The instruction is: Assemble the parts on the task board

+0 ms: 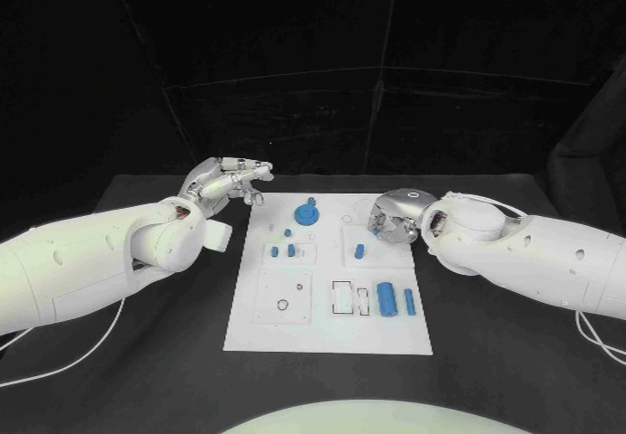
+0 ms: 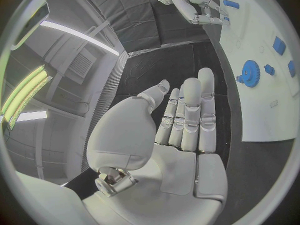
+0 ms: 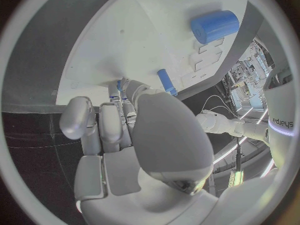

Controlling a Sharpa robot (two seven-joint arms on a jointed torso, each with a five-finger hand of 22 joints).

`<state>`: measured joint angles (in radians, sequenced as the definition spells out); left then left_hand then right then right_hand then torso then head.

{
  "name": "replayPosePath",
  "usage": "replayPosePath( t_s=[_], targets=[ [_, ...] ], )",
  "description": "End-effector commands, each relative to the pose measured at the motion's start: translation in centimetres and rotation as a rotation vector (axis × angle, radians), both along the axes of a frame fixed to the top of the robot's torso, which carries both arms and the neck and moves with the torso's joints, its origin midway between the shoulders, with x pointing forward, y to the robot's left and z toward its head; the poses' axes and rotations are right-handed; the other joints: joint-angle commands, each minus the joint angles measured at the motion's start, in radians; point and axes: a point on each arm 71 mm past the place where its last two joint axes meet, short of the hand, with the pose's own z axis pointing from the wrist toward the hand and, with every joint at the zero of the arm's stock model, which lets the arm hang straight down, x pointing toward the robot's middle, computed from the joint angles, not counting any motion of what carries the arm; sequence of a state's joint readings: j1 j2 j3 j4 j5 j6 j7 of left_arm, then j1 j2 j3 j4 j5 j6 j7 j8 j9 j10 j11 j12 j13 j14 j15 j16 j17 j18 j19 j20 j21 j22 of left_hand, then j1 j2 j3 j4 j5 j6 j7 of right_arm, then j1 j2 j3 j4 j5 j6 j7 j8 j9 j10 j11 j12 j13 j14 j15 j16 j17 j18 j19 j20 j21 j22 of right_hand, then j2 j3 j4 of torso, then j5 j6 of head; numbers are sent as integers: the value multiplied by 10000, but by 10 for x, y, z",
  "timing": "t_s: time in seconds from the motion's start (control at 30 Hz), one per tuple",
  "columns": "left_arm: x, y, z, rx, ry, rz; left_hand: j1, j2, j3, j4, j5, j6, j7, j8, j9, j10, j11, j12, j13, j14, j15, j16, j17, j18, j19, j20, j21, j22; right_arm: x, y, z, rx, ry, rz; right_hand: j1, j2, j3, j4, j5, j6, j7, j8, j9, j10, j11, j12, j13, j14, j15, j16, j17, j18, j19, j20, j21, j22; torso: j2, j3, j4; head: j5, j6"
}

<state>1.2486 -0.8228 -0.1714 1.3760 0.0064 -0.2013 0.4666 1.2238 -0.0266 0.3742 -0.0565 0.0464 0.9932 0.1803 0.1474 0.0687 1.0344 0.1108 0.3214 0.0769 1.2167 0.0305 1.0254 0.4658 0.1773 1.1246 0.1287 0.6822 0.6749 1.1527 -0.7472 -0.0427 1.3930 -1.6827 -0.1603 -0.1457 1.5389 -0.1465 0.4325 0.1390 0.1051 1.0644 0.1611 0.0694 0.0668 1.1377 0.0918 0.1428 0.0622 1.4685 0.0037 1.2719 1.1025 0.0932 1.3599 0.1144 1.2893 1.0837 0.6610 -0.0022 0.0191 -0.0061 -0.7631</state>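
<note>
Head view: flat white rectangular task board (image 1: 327, 271) on the black table (image 1: 496, 362), most small blue plastic parts look unassembled to me — blue toothed gear (image 1: 307, 214) near the far edge, thick blue cylinder (image 1: 386, 296) and slim blue pin (image 1: 410, 301) lying loose nearer the robot; right hand (image 1: 392, 220) curled over the board's far right part. Left wrist view: left hand (image 2: 181, 130) flat, fingers extended, holding nothing, off the board's side. Right wrist view: right hand fingertips (image 3: 128, 92) touch a small blue peg (image 3: 166, 81) on the board; can't tell if gripped.
</note>
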Motion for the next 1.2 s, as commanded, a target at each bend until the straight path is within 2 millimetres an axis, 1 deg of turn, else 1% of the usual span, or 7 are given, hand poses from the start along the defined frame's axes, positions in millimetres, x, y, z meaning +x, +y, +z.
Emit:
replayPosePath(
  t_s=[0.03,0.37,0.63,0.77,0.93,1.1,1.2],
  targets=[
    [0,0,1,-127,-20,-85,20,54,-49,5,22,-13,62,-13,-6,-47,24,40,-2,-61,-19,-34,-16,52,-30,14,-56,-16,0,2,1,-63,-68,9,-119,37,201,-86,-53,141,-22,19,24,167,-27,-13,15,237,-2,53,17,55,76,-38,20,38,0,-3,2,-6,-9],
    [1,1,1,-88,9,-33,61,73,-61,-4,22,-38,69,-8,-6,-81,31,61,-5,-77,-12,-46,-45,53,-25,20,-95,-48,0,5,5,363,-717,-142,-573,364,743,-409,-291,738,-226,171,85,743,-242,154,43,243,-194,-25,-241,-17,290,-214,273,409,-10,-4,9,-1,-16],
    [1,3,1,-87,31,-42,100,75,-76,-20,22,-84,87,-12,-9,-136,46,73,-12,-86,-4,-53,-71,52,-15,26,-129,-76,-2,3,9,598,-1007,-192,-632,360,844,-549,-277,798,-236,163,84,795,-262,140,40,255,-208,6,-229,-31,326,-236,319,477,-15,-7,9,-9,-18],
    [1,4,1,-133,13,-111,92,40,-121,-20,21,-108,101,-8,-8,-165,60,92,-13,-92,7,-55,-89,50,-9,34,-155,-98,-5,1,12,892,-1094,-218,-708,313,855,-590,-282,812,-233,151,80,805,-262,127,37,253,-207,-2,-258,-32,329,-242,322,479,-13,-5,-5,87,-44],
    [3,6,1,-132,-4,-94,87,23,-146,-19,22,-121,106,-5,-8,-181,66,103,-14,-95,12,-55,-100,49,-6,38,-170,-110,-10,0,17,1315,-1250,-228,-822,249,865,-638,-289,815,-236,124,70,806,-259,100,32,246,-209,-17,-303,-31,328,-244,322,474,-7,-1,-23,40,-50],
    [4,8,0,-115,-10,-58,87,23,-146,-19,22,-121,106,-5,-8,-181,66,103,-14,-95,12,-55,-100,49,-6,38,-170,-110,-17,-4,22,1791,-1285,-238,-841,225,918,-720,-223,821,-237,104,63,810,-262,80,31,243,-213,-14,-315,-32,329,-249,327,481,-14,-8,17,24,-63],
    [4,9,0,-110,-14,-44,87,23,-146,-19,22,-121,106,-5,-8,-181,66,103,-14,-95,12,-55,-100,49,-6,38,-170,-110,-24,-4,27,2173,-1274,-174,-864,213,966,-782,-151,826,-231,87,58,812,-258,63,30,244,-213,-5,-315,-33,330,-251,330,485,-16,-13,5,54,-63]
  ],
)
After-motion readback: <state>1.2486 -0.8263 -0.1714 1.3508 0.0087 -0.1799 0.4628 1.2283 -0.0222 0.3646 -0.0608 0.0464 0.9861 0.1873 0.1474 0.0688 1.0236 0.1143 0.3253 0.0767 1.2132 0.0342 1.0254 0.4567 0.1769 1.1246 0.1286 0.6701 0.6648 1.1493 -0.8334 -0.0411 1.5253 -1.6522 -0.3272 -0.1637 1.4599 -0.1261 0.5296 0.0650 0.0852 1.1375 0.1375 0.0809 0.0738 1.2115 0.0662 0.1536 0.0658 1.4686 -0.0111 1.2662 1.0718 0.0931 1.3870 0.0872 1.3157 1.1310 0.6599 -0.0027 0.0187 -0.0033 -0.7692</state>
